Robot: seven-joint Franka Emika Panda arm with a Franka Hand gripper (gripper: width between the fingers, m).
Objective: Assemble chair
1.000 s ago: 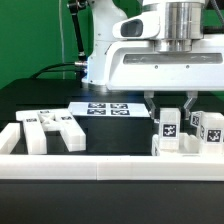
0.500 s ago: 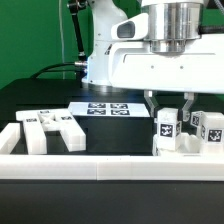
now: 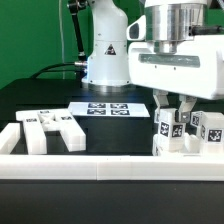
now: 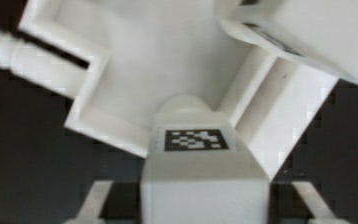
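Note:
The chair is in loose white parts. In the wrist view a white block (image 4: pixel 202 175) with a black-and-white tag on its end sits between my fingers (image 4: pixel 98 203), and my gripper (image 4: pixel 197 202) is shut on it. Behind it lies a wide white slab with raised edges (image 4: pixel 149 70). In the exterior view my gripper (image 3: pixel 174 112) hangs over the group of upright tagged pieces (image 3: pixel 168 130) at the right, with another tagged piece (image 3: pixel 211 128) beside them. A second group of chair parts (image 3: pixel 50 130) lies at the left.
A long white border wall (image 3: pixel 100 166) runs along the front of the black table. The marker board (image 3: pixel 110 108) lies in the middle, behind the parts. The robot's white base (image 3: pixel 105 60) stands at the back.
The arm has turned the gripper almost in place and still stands over the right group of parts. The jaws have stayed shut.

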